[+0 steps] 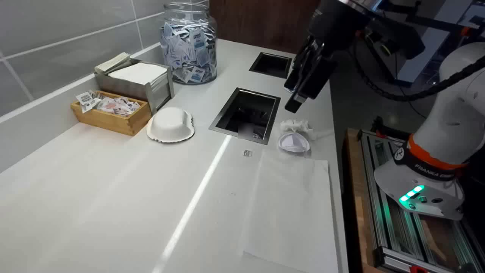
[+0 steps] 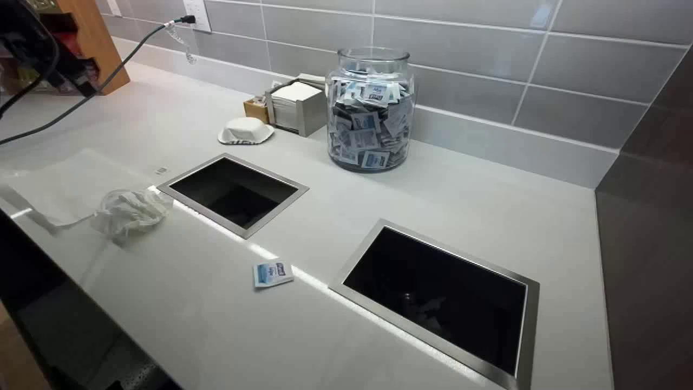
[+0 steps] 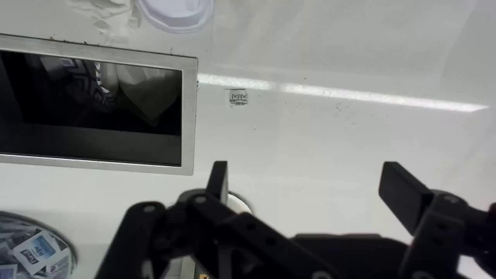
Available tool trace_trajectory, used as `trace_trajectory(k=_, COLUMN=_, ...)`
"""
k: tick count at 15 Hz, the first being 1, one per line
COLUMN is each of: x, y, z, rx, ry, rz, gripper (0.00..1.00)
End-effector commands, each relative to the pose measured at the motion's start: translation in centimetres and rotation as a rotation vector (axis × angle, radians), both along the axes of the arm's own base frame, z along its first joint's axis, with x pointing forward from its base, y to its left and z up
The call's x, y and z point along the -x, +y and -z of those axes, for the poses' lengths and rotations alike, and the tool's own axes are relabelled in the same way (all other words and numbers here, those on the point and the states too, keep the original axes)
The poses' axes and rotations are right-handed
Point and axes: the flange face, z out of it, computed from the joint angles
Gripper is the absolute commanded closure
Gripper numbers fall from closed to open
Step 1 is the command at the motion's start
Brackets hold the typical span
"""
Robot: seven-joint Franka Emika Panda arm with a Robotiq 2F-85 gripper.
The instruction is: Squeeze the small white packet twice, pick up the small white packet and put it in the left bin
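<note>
Wrist view, left to right: left bin (image 3: 188, 120), then what's likely your small white packet (image 3: 238, 97) just off the bin's short edge, long axis unclear, then your gripper (image 3: 308, 180), spread wide, empty, well above, so probably descend toward that edge.

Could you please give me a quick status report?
End effector open, holding nothing. Pepper packet and blue-white packet on counter. Crumpled sheet beside bin, probably not in the way.
</note>
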Motion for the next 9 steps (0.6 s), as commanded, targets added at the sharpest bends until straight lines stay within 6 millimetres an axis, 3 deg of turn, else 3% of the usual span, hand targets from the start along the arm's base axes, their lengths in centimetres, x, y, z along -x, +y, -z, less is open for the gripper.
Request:
trace_trajectory(k=1, x=0.09, y=-0.08, z=0.35, rx=0.003, ry=0.01, rz=0.001, gripper=0.0)
trace_trajectory(k=9, x=0.23, y=-0.24, z=1.28, rx=0.01, ry=0.031, rz=0.003, gripper=0.0)
